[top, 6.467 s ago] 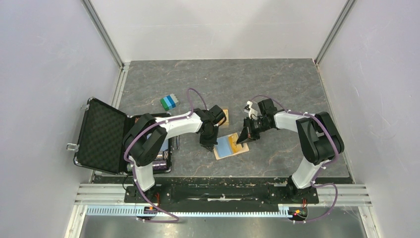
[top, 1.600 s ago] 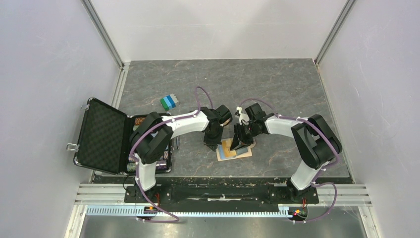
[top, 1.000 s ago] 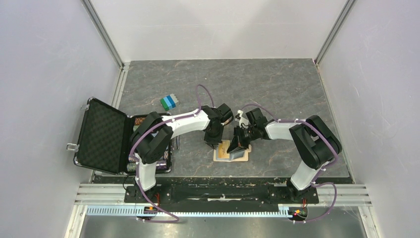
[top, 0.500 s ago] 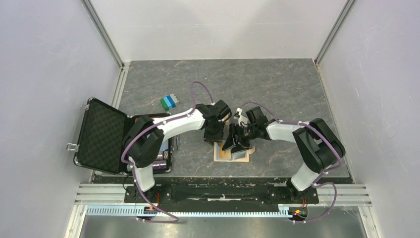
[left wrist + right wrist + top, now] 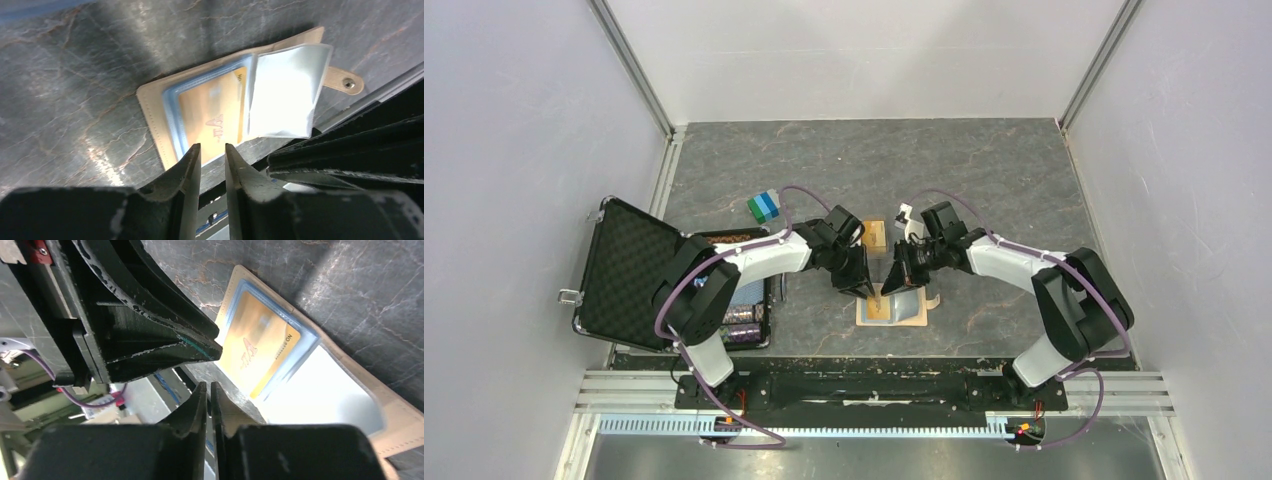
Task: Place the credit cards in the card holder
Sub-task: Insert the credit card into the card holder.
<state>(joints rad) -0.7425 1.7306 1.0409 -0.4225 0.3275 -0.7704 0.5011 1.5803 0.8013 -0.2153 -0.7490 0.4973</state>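
The card holder (image 5: 906,316) lies open on the dark table, tan outside and light blue inside. An orange-yellow credit card (image 5: 212,119) sits in its blue-edged pocket, and a clear sleeve (image 5: 287,90) is folded over beside it. The snap tab (image 5: 345,83) points to the right. The same credit card (image 5: 257,347) shows in the right wrist view. My left gripper (image 5: 212,147) hovers at the holder's far edge, its jaws a narrow gap apart with nothing between them. From the other side my right gripper (image 5: 208,385) hangs over the holder, jaws almost touching and empty. Both fingertip pairs meet above the holder (image 5: 879,292).
An open black foam-lined case (image 5: 629,272) stands at the left, with chips in its lower half (image 5: 749,322). A green and blue block (image 5: 765,205) lies behind the left arm. A small tan-orange square (image 5: 875,234) lies just behind the two grippers.
The left and right wrists have shifted only a little sideways, both lifting slightly off the holder. The holder and the card in it have stayed put.
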